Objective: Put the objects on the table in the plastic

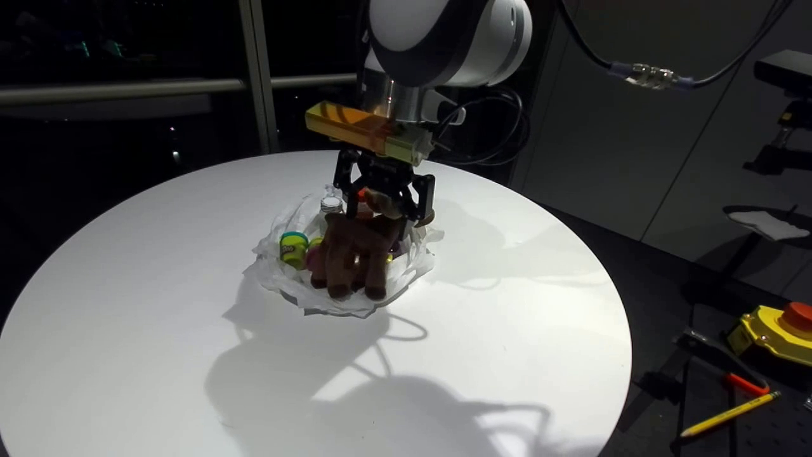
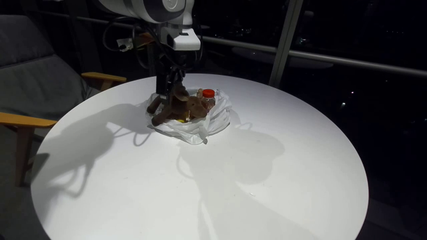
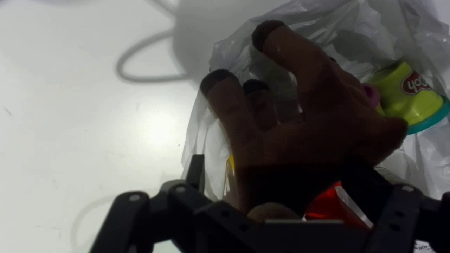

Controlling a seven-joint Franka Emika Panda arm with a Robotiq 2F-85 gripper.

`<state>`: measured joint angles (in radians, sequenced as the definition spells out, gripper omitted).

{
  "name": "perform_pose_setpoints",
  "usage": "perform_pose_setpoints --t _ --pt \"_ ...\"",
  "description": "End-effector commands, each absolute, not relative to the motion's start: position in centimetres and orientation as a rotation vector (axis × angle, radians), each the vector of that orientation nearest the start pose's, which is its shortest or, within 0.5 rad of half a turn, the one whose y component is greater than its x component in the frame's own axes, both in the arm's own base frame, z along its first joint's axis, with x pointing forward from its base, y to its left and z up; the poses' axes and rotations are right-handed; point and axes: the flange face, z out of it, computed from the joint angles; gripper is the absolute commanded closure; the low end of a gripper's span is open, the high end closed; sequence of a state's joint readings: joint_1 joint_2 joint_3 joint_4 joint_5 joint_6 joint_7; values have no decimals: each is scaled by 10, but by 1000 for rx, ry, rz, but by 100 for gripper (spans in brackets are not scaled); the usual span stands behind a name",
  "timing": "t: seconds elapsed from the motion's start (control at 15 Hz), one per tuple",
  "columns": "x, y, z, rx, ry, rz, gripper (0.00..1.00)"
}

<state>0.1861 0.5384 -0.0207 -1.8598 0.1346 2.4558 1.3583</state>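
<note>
Plastic bag (image 2: 218,116): white, crumpled, lying open on the round white table (image 1: 158,336).

Brown plush animal (image 1: 358,235): within the bag's outline, over its other contents. In an exterior view its legs point toward the bag's near side; in the wrist view one foot reaches the bag's edge.

Gripper (image 1: 387,214): above the bag, pointing down. Jaws spread, part of the brown plush animal between them. In the wrist view a strip of bag shows between one finger (image 3: 196,172) and the plush; contact on the opposite side is lost in shadow, cannot tell.

Other contents: lime-green tub (image 1: 294,251), teal lid up, inside the bag at its left side in an exterior view. Pink item (image 3: 372,95) in the bag, just beside the tub, mostly hidden. Red-lidded jar (image 2: 208,99) upright in the bag, near the plush's head. Pale-capped container (image 1: 331,204) toward the bag's far side in an exterior view, partly hidden.

Surroundings: grey chair (image 2: 30,76), well left of the bag in an exterior view. Yellow pencil (image 1: 729,414) and yellow box with red button (image 1: 771,335), well right of the bag in an exterior view.
</note>
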Motion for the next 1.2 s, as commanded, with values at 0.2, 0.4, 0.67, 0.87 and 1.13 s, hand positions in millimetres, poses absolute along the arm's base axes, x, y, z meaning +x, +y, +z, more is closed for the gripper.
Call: perform_pose_setpoints --t 0.2,0.4,0.67,0.87,1.13 --pt "643 103 205 -2391 1845 -105 0" --pt "650 96 206 -2341 1834 -197 32" --pt "655 88 212 -2269 1820 -312 64" --pt "654 84 222 -2229 1815 -355 85" --pt "654 88 247 -2165 1800 -413 96"
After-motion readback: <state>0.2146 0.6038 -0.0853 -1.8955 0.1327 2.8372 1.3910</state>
